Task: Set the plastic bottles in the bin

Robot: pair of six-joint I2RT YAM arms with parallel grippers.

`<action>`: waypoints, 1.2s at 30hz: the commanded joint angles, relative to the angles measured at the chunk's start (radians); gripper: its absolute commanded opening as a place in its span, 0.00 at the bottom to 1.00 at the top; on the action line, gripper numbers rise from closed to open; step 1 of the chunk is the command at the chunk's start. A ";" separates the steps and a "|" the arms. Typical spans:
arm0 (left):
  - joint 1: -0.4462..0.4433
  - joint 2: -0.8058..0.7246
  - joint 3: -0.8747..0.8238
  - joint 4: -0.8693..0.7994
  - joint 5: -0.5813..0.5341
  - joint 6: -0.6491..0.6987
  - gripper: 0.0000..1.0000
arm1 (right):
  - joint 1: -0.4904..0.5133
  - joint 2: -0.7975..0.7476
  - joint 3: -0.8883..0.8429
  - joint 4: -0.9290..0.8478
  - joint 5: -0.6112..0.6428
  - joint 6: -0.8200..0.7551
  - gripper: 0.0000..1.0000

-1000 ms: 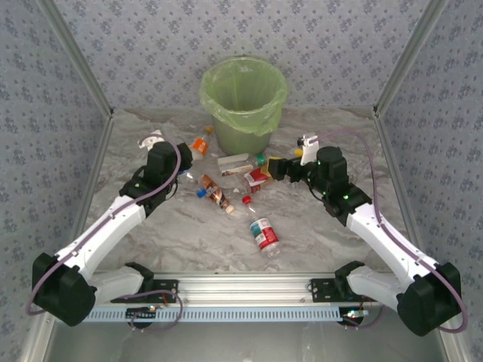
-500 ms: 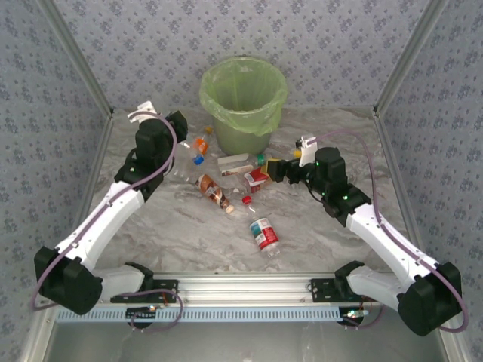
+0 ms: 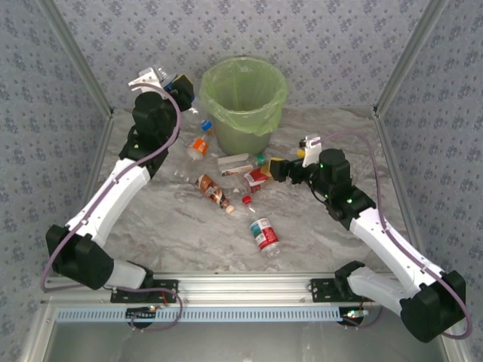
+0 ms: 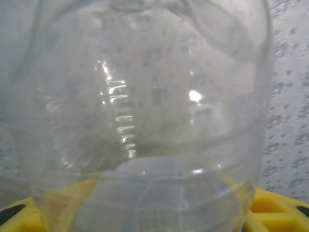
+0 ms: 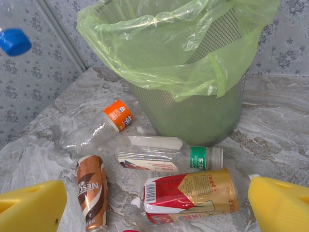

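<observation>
Left claw (image 3: 181,84) has risen higher, beside the bin (image 3: 241,124) rim, clamped on a clear blue-capped bottle (image 3: 200,117). Through the left wrist I see it gripped, not yet over the bin. Through the right wrist, my right claw (image 5: 154,200) gapes empty over the red-labelled bottle (image 5: 190,193).

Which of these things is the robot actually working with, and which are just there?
Job: clear bottle held by left gripper; red-labelled bottle, brown bottle, orange-labelled bottle; green bin.
Just there: marbled table, patterned walls, metal rail.
</observation>
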 commanded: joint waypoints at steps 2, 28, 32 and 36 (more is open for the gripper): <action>0.002 0.079 0.099 0.116 0.088 -0.026 0.54 | 0.006 -0.032 -0.006 -0.006 0.020 -0.007 0.99; -0.077 0.682 0.833 -0.164 0.217 0.035 0.54 | 0.008 -0.126 -0.039 -0.076 0.078 -0.006 0.99; -0.078 0.762 0.973 -0.276 0.321 0.110 0.54 | 0.008 -0.131 -0.038 -0.089 0.085 -0.012 0.99; -0.078 0.872 1.170 -0.446 0.341 0.141 0.54 | 0.008 -0.134 -0.041 -0.094 0.090 -0.020 0.99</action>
